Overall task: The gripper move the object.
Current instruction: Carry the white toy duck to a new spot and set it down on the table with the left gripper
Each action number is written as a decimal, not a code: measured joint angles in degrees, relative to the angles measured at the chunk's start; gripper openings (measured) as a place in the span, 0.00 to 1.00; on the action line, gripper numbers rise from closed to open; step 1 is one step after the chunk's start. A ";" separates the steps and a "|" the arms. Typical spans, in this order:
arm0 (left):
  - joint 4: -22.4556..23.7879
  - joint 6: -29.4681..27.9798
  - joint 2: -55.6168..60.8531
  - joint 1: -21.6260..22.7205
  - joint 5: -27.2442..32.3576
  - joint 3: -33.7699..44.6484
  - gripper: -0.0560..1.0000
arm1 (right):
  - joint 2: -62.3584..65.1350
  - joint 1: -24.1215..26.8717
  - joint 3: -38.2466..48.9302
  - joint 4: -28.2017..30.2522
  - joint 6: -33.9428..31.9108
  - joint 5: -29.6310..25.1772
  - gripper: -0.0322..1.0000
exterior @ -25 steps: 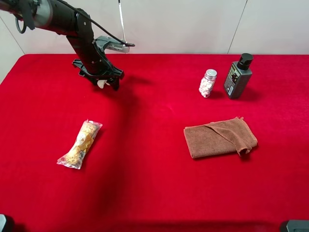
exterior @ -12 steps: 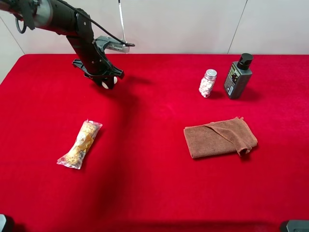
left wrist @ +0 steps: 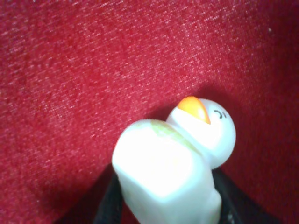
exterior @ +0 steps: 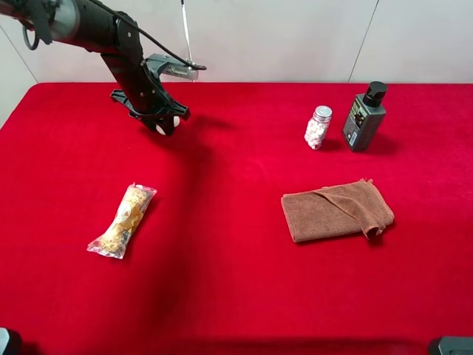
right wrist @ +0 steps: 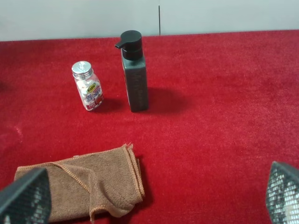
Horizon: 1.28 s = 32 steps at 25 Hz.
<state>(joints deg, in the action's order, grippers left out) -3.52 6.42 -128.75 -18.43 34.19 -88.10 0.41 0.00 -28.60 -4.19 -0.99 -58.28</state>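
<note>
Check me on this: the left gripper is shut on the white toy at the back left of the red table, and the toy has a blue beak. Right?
Not quite. The beak is orange, not blue, as the left wrist view shows. The rest holds: the left gripper is shut on the white toy at the back left of the red table.

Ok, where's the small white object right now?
In the high view the white object is clamped in the left hand at the back left of the red table, beyond the snack packet and far left of the jar.
</note>
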 joint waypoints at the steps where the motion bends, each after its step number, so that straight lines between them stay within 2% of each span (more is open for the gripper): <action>1: 0.00 0.00 0.47 0.00 0.05 0.00 0.40 | 0.00 0.00 0.00 0.00 0.00 0.00 0.70; 19: -1.01 0.00 6.10 -0.26 5.60 -0.28 0.39 | 0.00 0.00 0.00 -0.04 0.00 0.00 0.70; 32: -1.03 -0.45 7.65 -5.82 11.53 -3.91 0.38 | 0.00 0.00 0.00 -0.23 0.00 0.05 0.70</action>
<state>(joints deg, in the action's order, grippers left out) -4.55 5.97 -121.10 -24.26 45.73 -92.00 0.41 0.00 -28.60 -4.42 -0.99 -58.23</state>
